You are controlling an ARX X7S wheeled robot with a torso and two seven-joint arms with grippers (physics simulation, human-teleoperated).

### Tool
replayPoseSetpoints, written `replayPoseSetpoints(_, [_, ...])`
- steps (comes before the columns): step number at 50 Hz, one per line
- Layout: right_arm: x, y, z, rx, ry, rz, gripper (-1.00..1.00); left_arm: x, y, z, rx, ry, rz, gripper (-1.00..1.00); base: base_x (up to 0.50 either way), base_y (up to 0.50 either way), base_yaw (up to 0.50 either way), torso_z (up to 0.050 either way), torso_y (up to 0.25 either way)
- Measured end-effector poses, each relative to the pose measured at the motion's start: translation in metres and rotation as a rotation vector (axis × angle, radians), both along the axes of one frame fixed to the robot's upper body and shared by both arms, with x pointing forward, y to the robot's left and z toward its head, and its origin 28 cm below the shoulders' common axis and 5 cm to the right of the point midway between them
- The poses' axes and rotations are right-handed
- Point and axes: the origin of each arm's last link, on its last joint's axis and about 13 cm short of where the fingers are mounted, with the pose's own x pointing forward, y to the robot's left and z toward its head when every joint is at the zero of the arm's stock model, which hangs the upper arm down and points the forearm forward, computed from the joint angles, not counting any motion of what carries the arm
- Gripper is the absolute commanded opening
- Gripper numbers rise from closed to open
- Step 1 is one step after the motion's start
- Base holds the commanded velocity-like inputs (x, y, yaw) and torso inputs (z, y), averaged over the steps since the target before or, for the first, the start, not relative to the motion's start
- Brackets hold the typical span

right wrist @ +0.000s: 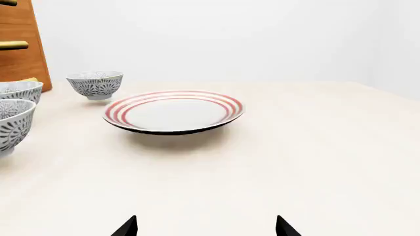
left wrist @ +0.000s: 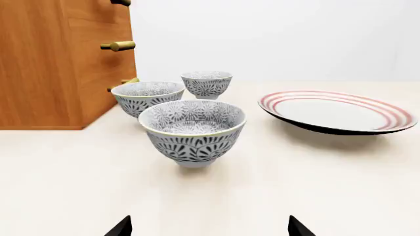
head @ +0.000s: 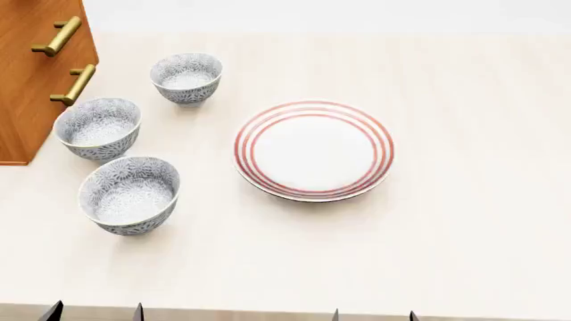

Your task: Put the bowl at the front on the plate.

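Observation:
The bowl at the front (head: 130, 194) (left wrist: 192, 130) is a small deep one with a grey-blue floral pattern, standing upright at the table's left, nearest the front edge. Right of it lies the white plate (head: 313, 150) (left wrist: 338, 111) (right wrist: 174, 111) with red rings, nothing on it. My left gripper (head: 95, 312) (left wrist: 209, 228) is open at the front edge, straight before the bowl and apart from it. Further right at that same edge, my right gripper (head: 373, 315) (right wrist: 206, 227) also stands open, before the plate. Only the fingertips of both show.
Two look-alike bowls (head: 98, 128) (head: 186, 78) stand behind the front one, in a row toward the back. A wooden drawer cabinet (head: 31, 73) with brass handles rises at the back left, close to the middle bowl. The table (head: 464, 234) is pale and wide.

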Motion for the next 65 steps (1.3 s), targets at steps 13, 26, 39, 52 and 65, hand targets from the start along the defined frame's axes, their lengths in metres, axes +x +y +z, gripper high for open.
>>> replayPoseSetpoints(13, [0.001, 0.000, 0.000, 0.004, 0.007, 0.004, 1.00, 0.000, 0.000, -0.001, 0.012, -0.001, -0.003, 1.00, 0.00, 0.00, 0.00, 0.000, 0.000])
replayPoseSetpoints(26, [0.001, -0.001, 0.019, 0.043, 0.028, -0.029, 1.00, 0.003, -0.003, 0.015, 0.062, 0.069, -0.021, 1.00, 0.00, 0.00, 0.00, 0.000, 0.000])
replayPoseSetpoints(39, [0.006, -0.008, 0.096, 0.039, -0.004, -0.063, 1.00, 0.018, -0.011, 0.081, 0.070, 0.069, -0.057, 1.00, 0.00, 0.00, 0.00, 0.000, 0.000])
replayPoseSetpoints(52, [0.008, -0.015, 0.173, 0.002, -0.055, -0.039, 1.00, 0.034, -0.017, 0.152, 0.074, 0.036, -0.082, 1.00, 0.00, 0.00, 0.00, 0.000, 0.000])
replayPoseSetpoints(65, [0.020, -0.013, 0.245, -0.043, -0.103, 0.011, 1.00, 0.050, -0.020, 0.217, 0.065, -0.003, -0.106, 1.00, 0.00, 0.00, 0.00, 0.000, 0.000])
